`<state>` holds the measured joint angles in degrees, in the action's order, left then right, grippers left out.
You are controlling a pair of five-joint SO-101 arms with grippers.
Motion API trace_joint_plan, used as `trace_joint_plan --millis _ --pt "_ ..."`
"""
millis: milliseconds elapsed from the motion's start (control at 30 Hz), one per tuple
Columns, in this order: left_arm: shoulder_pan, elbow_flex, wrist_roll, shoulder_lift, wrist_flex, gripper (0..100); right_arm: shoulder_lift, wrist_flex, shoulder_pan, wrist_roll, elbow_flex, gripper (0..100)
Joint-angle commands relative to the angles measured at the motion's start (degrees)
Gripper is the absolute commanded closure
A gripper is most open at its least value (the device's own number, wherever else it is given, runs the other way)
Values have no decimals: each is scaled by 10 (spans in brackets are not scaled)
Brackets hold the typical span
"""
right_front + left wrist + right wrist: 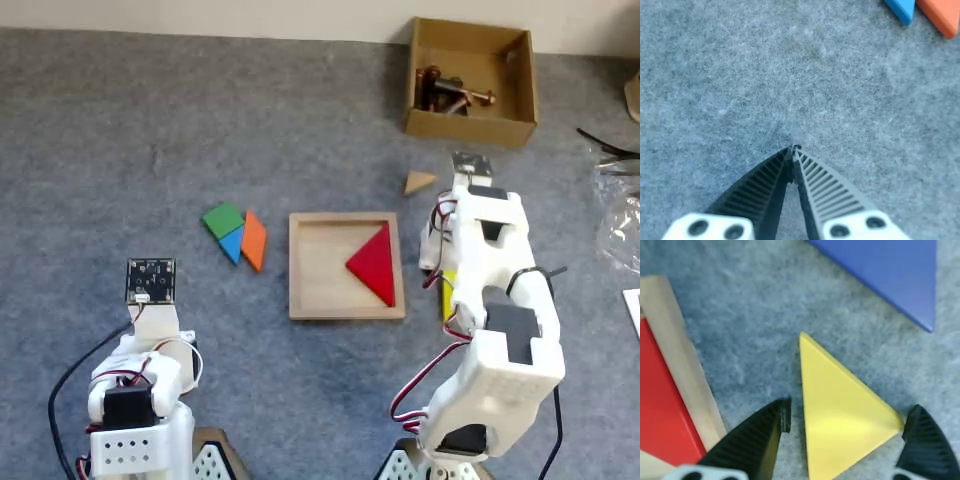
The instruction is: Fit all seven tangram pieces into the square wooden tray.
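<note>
Worktop (150, 120): grey felt-like covering, wall to wall. Far right corner: open cardboard box (468, 128), shallow, holding copper-coloured metal parts (447, 92) bunched toward one side. Right edge: thin black cables (605, 150), and just beside them crumpled clear plastic (622, 232). Box and plastic well apart.
</note>
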<state>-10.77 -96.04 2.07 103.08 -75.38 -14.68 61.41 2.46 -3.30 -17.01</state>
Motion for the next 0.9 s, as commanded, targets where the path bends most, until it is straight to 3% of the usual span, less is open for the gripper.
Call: trace_joint_plan --millis 0,700,867 --pt "-5 -12 1 -4 -4 995 8 -13 -11 -1 4 711" --pt "-5 -12 1 -4 -4 995 6 18 -11 1 7 714" --pt "-5 -12 1 -4 -4 995 7 18 -9 1 7 825"
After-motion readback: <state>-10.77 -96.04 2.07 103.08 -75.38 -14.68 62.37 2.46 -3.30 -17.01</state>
